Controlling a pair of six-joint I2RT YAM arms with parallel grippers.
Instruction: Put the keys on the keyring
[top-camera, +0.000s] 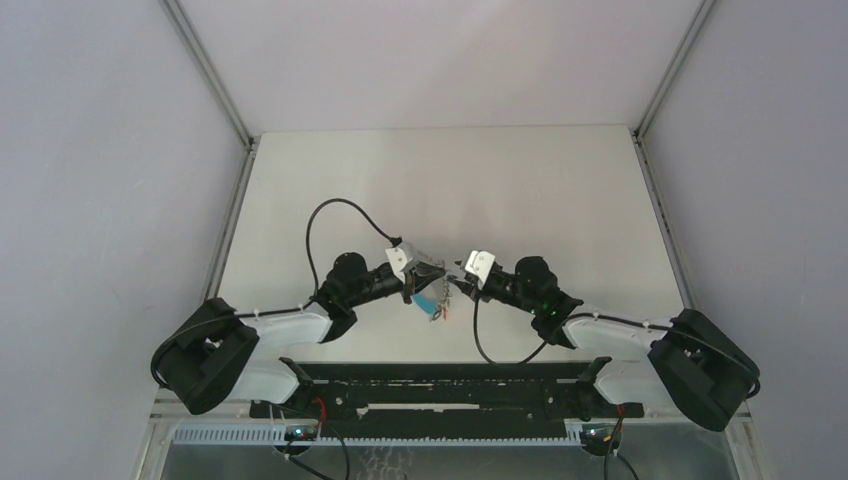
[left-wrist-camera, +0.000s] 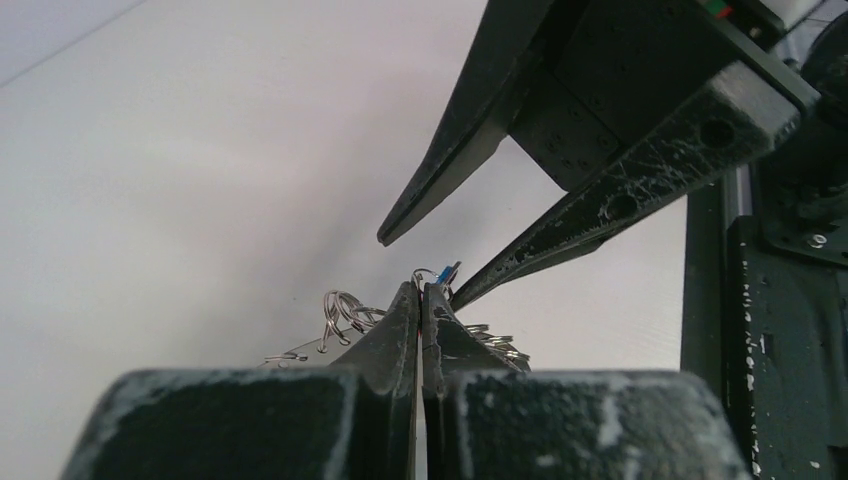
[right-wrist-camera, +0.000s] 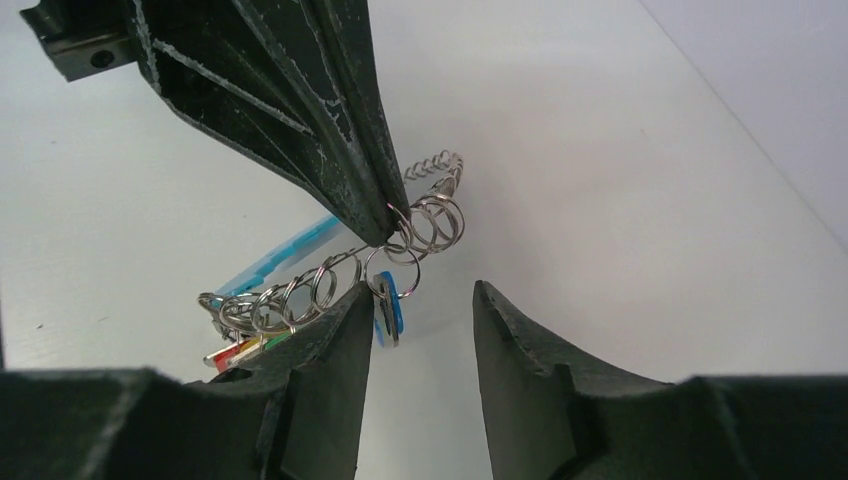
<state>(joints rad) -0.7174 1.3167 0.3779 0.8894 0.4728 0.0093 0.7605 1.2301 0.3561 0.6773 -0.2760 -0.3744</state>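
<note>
Fingers of my left gripper (left-wrist-camera: 420, 292) are pressed flat together, and their scuffed black plastic tips pinch the thin silver wire keyring (right-wrist-camera: 436, 222). From that pinch the loop trails to the left in my right wrist view. It is strung with a row of small silver split rings (right-wrist-camera: 300, 292), a flat light-cyan plastic piece (right-wrist-camera: 290, 255) and red and green plastic bits (right-wrist-camera: 245, 350). Behind the pinch a stretch of the wire looks coiled. Below lies the pale, matte table (top-camera: 560, 190).

Just below the pinch, one small ring carries the tiny key with the dark-blue oval plastic head (right-wrist-camera: 388, 312). It hangs with its long axis pointing down, turned edge-on to my right wrist camera, so I see a slim blue sliver edged in silver. I cannot make out its blade.

My right gripper (right-wrist-camera: 420, 298) is spread around that key. The key sits just beside the inner face of one tapered black finger (right-wrist-camera: 330, 360), well clear of the other, with nothing gripped.
</note>
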